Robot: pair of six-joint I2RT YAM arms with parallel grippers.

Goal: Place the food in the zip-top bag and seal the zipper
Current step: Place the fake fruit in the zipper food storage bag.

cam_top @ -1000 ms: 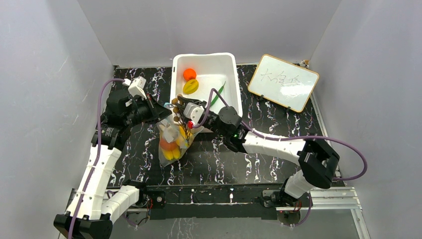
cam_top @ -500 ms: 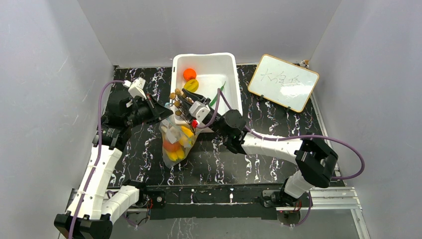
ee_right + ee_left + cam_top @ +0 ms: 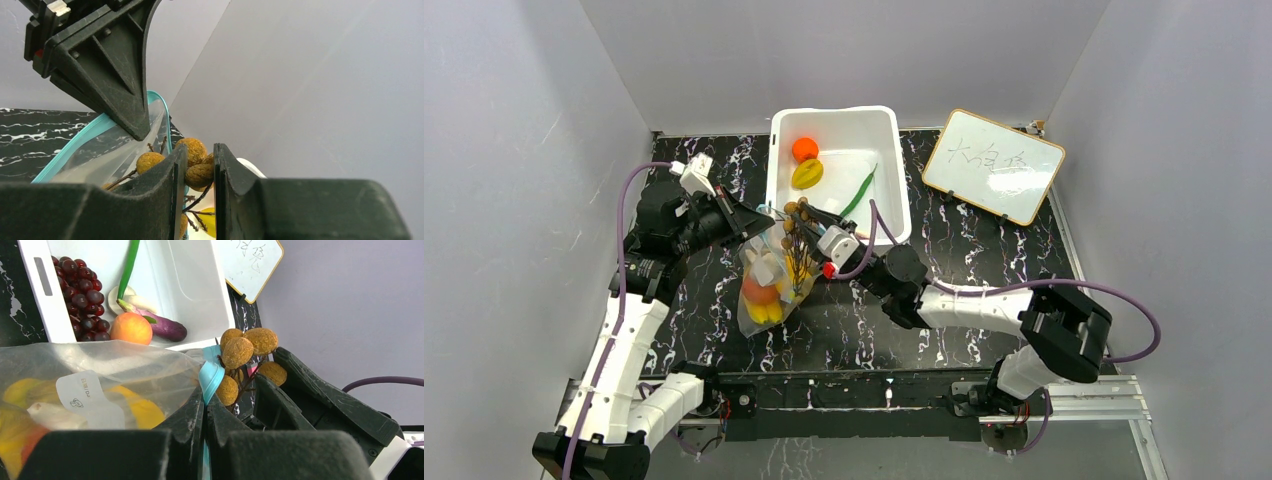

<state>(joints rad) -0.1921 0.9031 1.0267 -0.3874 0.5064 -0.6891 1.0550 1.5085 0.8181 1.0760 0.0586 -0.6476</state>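
- Fingers of the left gripper [image 3: 205,407] are pressed tight on the thin teal-blue zipper strip [image 3: 211,376], holding up one edge of the clear flimsy zip-top bag [image 3: 769,285].
- The bag stands on the black white-veined tabletop [image 3: 984,245], just in front of the white rectangular plastic tub [image 3: 886,150], with yellow and orange toy food [image 3: 764,300] inside it.
- The right gripper [image 3: 200,160] has its fingers narrowly apart, clamped on a bunch of brown round fruits on dark twigs [image 3: 190,148], right at the bag's mouth beside the left fingers.
- In the tub lie an orange ball [image 3: 804,148], a yellow star fruit [image 3: 807,174], a green pod [image 3: 859,192] and dark red grapes [image 3: 82,300].
- A wood-framed whiteboard [image 3: 994,165] lies to the tub's right.
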